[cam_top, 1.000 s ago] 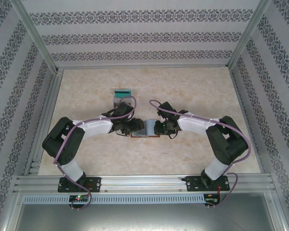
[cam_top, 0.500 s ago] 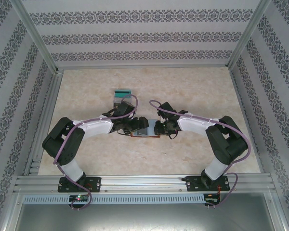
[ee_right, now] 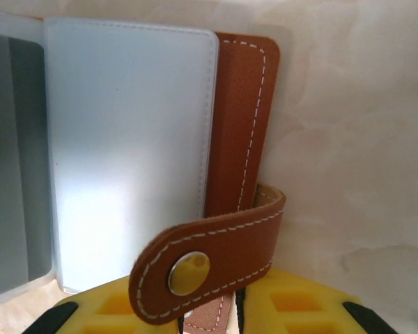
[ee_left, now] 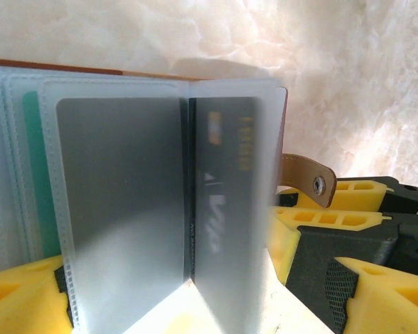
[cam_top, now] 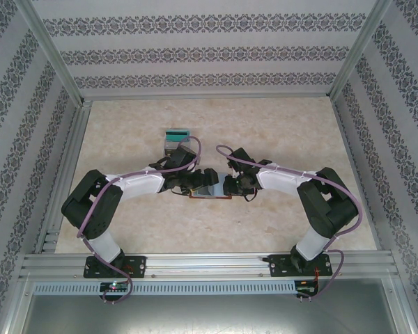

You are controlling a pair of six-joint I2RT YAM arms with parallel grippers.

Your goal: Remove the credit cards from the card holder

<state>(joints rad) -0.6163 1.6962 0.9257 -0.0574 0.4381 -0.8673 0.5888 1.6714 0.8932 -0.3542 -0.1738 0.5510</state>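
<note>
The brown leather card holder (cam_top: pixel 210 193) lies open mid-table between both grippers. In the left wrist view its frosted sleeves (ee_left: pixel 118 202) stand fanned; one holds a dark grey credit card (ee_left: pixel 226 202) and a green card (ee_left: pixel 33 174) shows at the left. My left gripper (ee_left: pixel 195 306) is open, its yellow fingers (ee_left: pixel 21 296) wide apart with the sleeves between them. My right gripper (ee_right: pixel 230 309) is part open under the holder's snap strap (ee_right: pixel 209 261), at the brown cover (ee_right: pixel 240 118). Its yellow pads (ee_left: pixel 313 223) sit either side of the cover's edge.
A clear grey box with a teal card (cam_top: pixel 177 139) stands just behind the left gripper (cam_top: pixel 198 181). Aluminium rails (cam_top: pixel 209 263) line the near edge and the left side, and patterned walls enclose the marble-look table (cam_top: pixel 285 125).
The left gripper's jaws have spread wider and it has slid right, further over the card holder. The right arm has held still.
</note>
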